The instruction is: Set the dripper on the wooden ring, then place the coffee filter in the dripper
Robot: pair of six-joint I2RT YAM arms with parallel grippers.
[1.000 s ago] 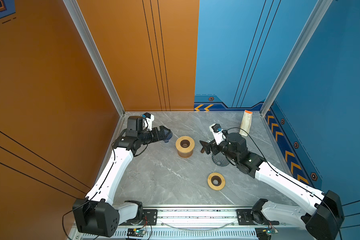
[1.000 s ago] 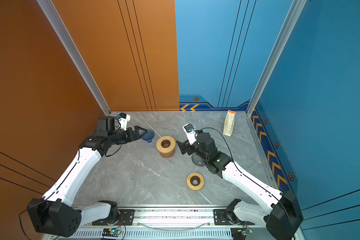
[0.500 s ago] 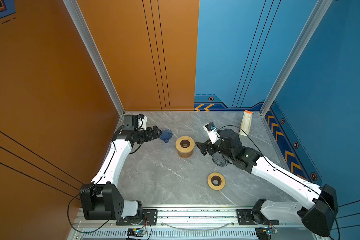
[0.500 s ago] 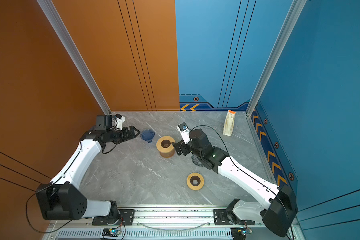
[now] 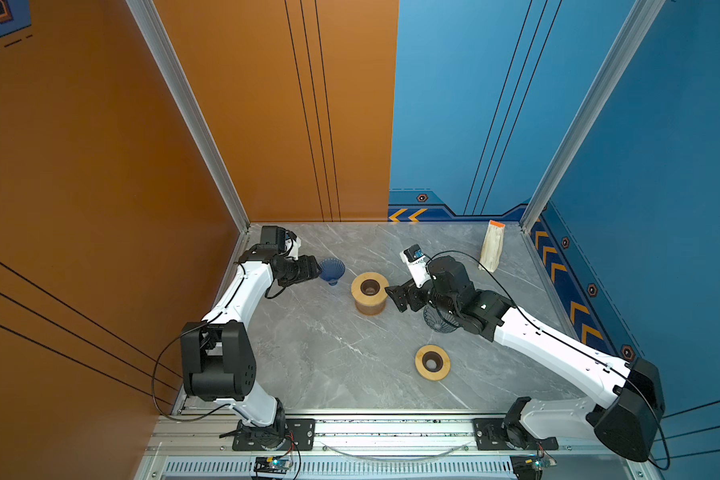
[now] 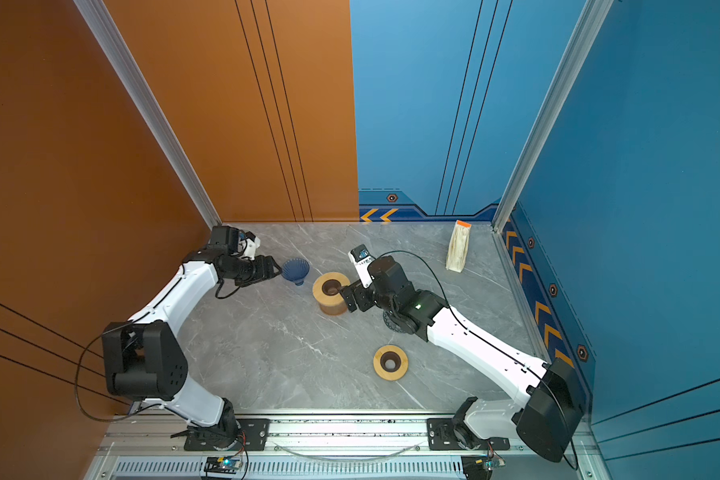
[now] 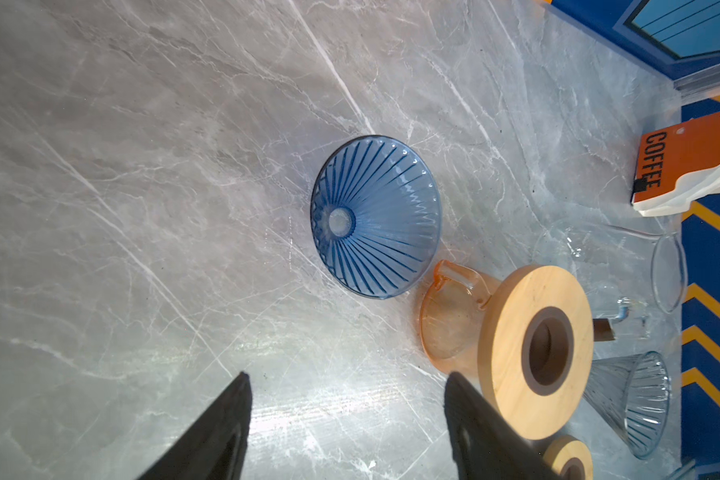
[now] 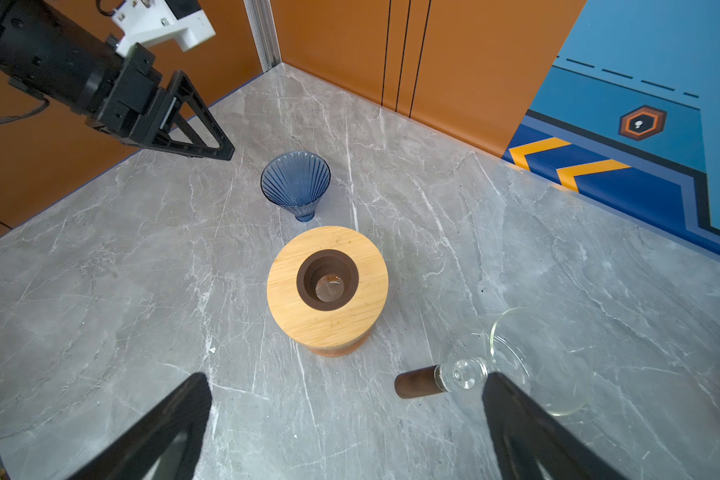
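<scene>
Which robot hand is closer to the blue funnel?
Left. The left gripper sits right beside the blue funnel, not touching it. The right gripper is farther off, on the other side of the wooden-topped jar.

Robot lab cell, staged as a coffee corner

A left arm (image 5: 238,299) and a right arm (image 5: 549,345) are bolted to an aluminium rail (image 5: 391,428) along the front edge of a marble-look bench (image 5: 329,353). Behind the bench stand printed orange wall panels (image 5: 267,124) and blue wall panels (image 5: 454,104), with a chevron strip (image 5: 406,215). A pack labelled COFFEE (image 7: 691,153) sits on the bench.
</scene>
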